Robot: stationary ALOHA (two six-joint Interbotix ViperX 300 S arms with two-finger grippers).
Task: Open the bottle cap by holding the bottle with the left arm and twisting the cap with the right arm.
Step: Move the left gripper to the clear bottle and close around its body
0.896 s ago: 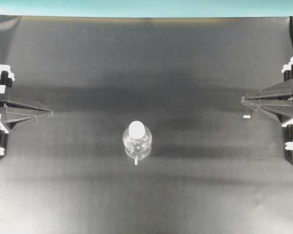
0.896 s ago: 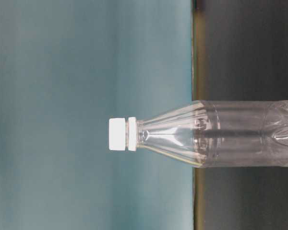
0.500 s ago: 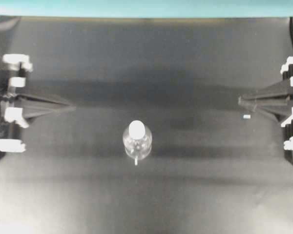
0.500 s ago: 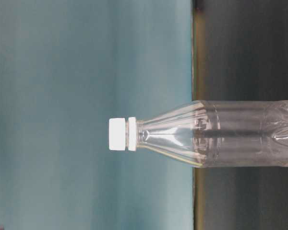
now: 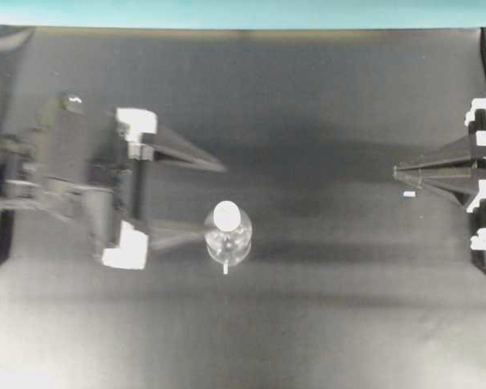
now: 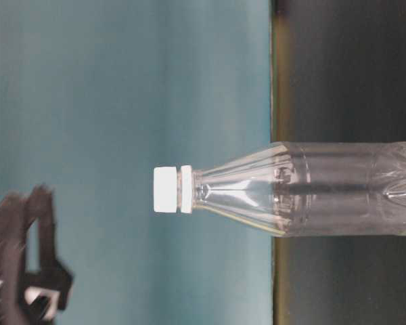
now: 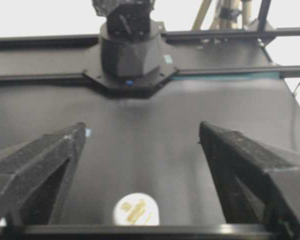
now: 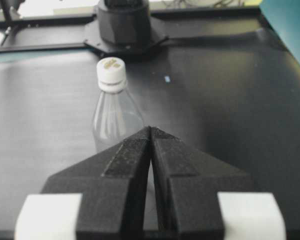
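The clear ribbed bottle (image 5: 227, 241) stands upright near the middle of the black mat, with the white bottle cap (image 5: 227, 215) on it. My left gripper (image 5: 213, 203) is open wide just left of the bottle. One finger points past the bottle's far side and the other fingertip reaches its left edge. In the left wrist view the cap (image 7: 136, 210) lies low between the spread fingers of the left gripper (image 7: 142, 131). My right gripper (image 5: 398, 172) sits shut at the right edge, far from the bottle (image 8: 117, 120), pointing at it, with nothing in it.
A small white mark (image 5: 409, 194) lies on the mat near the right gripper, and another (image 5: 225, 268) just in front of the bottle. A teal wall (image 5: 243, 12) runs along the mat's far edge. The opposite arm base (image 7: 130, 55) stands beyond.
The left arm has swung out from the left edge toward the bottle, and its jaws have spread wide. The right gripper and the bottle have stayed put.
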